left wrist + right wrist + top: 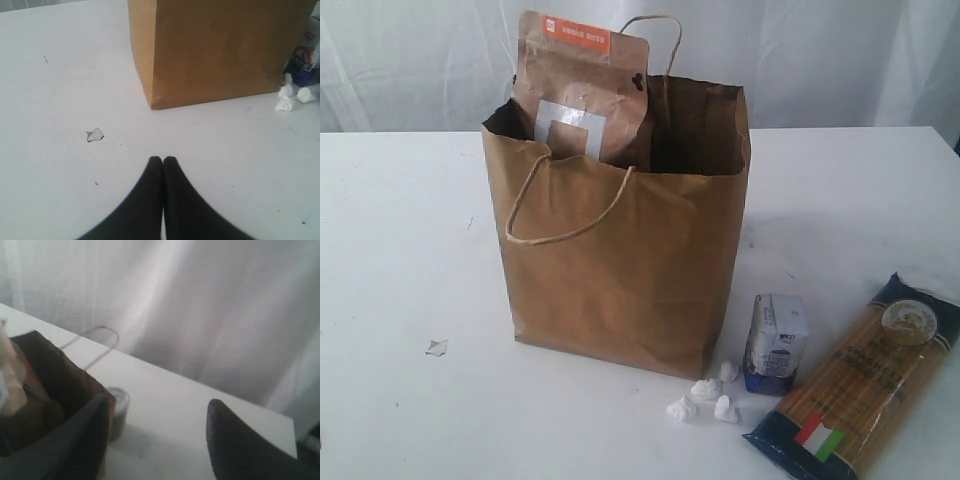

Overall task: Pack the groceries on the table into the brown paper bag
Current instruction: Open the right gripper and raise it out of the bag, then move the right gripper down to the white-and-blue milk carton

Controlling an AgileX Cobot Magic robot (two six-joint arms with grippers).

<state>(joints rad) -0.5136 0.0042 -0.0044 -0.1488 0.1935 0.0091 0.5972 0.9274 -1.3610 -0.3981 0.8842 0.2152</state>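
Left gripper (162, 161), clenched and empty in the left wrist view, faces the brown paper bag (220, 50) across the table (60, 200). In the right wrist view, the right gripper (159, 407) stands released and empty by the bag's mouth; the silver can (119, 410) stands just beside the bag. The exterior view shows the pouch (582, 90) in the bag, the carton (776, 340) and spaghetti packet (865, 385) beside it. You are likely between items: next, bring open jaws onto one.

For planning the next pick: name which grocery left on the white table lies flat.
The long spaghetti packet with dark-blue ends: it lies flat, while the small white-blue carton beside it and the silver can by the brown paper bag stand upright.
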